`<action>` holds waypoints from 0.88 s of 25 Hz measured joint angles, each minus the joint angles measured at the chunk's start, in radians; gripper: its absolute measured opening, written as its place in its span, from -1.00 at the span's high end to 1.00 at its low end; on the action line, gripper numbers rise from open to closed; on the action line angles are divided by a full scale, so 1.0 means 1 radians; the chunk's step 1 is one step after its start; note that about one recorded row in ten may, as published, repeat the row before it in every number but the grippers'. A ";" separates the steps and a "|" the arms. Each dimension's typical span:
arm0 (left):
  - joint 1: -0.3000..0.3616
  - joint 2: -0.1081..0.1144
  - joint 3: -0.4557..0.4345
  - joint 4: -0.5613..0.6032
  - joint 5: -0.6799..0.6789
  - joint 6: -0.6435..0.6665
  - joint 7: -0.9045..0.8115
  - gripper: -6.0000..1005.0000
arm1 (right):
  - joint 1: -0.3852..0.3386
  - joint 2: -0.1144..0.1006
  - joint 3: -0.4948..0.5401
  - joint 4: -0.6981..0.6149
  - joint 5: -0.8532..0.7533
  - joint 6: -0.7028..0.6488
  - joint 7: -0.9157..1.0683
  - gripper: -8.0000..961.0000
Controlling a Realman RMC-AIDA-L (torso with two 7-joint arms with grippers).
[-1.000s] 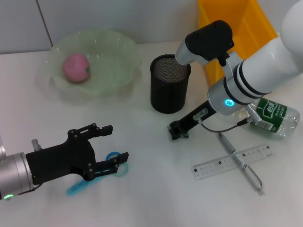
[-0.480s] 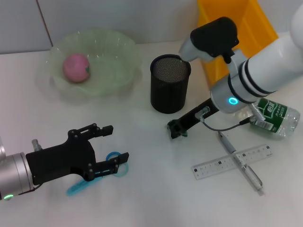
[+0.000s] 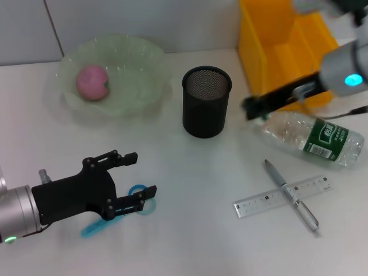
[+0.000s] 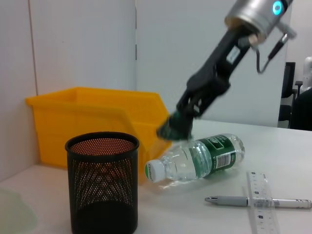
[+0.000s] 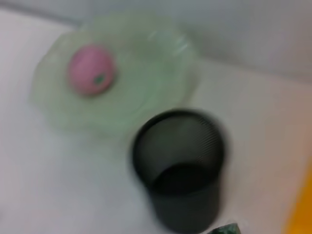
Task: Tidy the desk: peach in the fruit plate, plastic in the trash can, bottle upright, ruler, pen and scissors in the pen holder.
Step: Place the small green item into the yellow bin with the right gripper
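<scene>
The pink peach lies in the pale green fruit plate. My left gripper is open low over the blue scissors, with one handle ring by its near finger. My right gripper hangs above the neck of the lying bottle, next to the yellow trash can. It is shut on a small dark-green crumpled piece of plastic. The pen lies crossed over the clear ruler. The black mesh pen holder stands upright at mid table.
The bottle's white cap points toward the pen holder. A white wall runs behind the table. The pen and ruler lie near the front right of the table.
My right arm has swung right and back, from in front of the pen holder to beside the trash can, carrying the green piece. The left arm has not moved.
</scene>
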State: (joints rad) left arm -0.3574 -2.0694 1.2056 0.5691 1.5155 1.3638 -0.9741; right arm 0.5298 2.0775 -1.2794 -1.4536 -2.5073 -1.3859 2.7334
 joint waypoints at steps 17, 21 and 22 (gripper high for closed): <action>-0.008 0.000 0.004 0.000 0.000 0.000 -0.002 -0.56 | -0.018 -0.004 0.338 0.005 -0.040 0.239 -0.222 0.33; -0.008 -0.001 0.014 0.000 -0.005 0.000 -0.002 -0.56 | 0.011 -0.004 0.312 0.116 -0.041 0.347 -0.262 0.29; -0.008 -0.001 0.014 0.000 -0.005 0.000 -0.002 -0.56 | 0.020 -0.004 0.307 0.143 -0.041 0.368 -0.270 0.28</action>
State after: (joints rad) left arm -0.3651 -2.0707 1.2196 0.5691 1.5106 1.3636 -0.9758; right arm 0.5493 2.0738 -0.9726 -1.3107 -2.5480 -1.0176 2.4638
